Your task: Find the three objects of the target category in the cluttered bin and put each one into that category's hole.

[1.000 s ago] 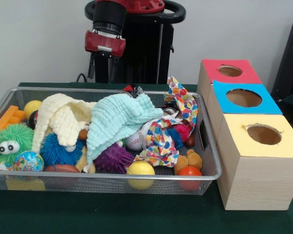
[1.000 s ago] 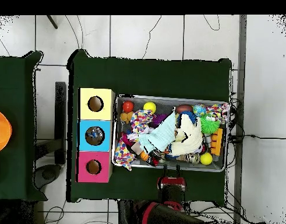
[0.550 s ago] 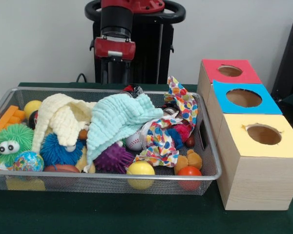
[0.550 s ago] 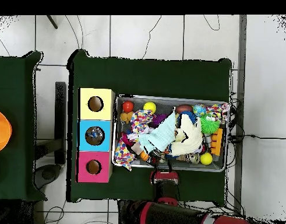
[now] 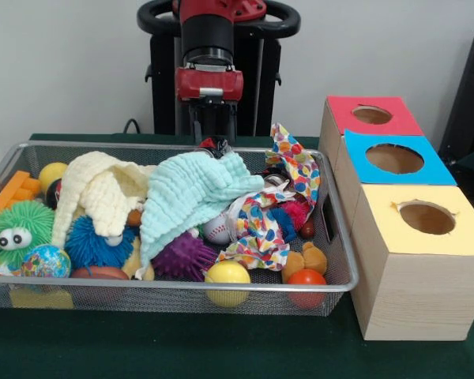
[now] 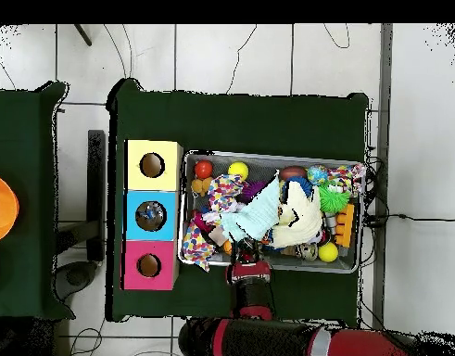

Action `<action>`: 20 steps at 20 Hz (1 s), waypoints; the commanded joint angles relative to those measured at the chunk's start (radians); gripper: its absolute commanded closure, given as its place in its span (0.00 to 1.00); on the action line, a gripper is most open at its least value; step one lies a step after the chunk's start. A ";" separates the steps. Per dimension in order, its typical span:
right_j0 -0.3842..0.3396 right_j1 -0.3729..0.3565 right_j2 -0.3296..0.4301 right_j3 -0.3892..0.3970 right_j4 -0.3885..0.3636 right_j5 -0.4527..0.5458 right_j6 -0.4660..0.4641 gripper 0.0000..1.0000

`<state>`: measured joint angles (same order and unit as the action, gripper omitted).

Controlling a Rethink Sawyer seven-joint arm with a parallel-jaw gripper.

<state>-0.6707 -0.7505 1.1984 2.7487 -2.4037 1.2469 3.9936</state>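
Observation:
A wire bin [image 5: 182,286] holds a heap of toys and cloths. A mint cloth [image 5: 186,189] and a cream cloth [image 5: 103,189] cover the middle, and a bright patterned cloth [image 5: 292,162] drapes over the right end. Near the front rim lie a yellow ball [image 5: 227,276], a red ball [image 5: 306,279], a purple spiky ball [image 5: 183,257] and a baseball [image 5: 217,229]. My gripper [image 5: 213,134] hangs over the bin's far rim, just behind the mint cloth. Seen from overhead, the gripper [image 6: 249,269] sits at the bin's lower edge.
Beside the bin stand a red box [image 5: 344,118], a blue box [image 5: 434,166] and a yellow box [image 5: 395,229], each with a round hole on top. A green fuzzy toy [image 5: 20,229], a blue spiky ball [image 5: 91,241], a globe ball [image 5: 46,260] and orange blocks [image 5: 12,193] fill the left end.
The arm has swung right in the front view and come over to the bin's far rim. Nothing in the bin has moved.

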 commanded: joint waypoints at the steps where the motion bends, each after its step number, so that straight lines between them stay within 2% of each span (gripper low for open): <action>1: -0.018 0.103 0.066 -0.105 -0.077 0.075 0.178 0.00; 6: -0.036 0.171 0.004 -0.176 -0.163 0.074 0.067 0.00; 9: -0.046 0.183 -0.029 -0.226 -0.177 0.035 0.011 0.00; 12: -0.041 0.184 -0.068 -0.297 -0.121 -0.051 -0.045 0.00; 20: -0.023 0.178 -0.112 -0.349 -0.106 -0.092 -0.089 0.00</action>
<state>-0.6954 -0.5992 1.1484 2.6053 -2.4885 1.2311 3.9936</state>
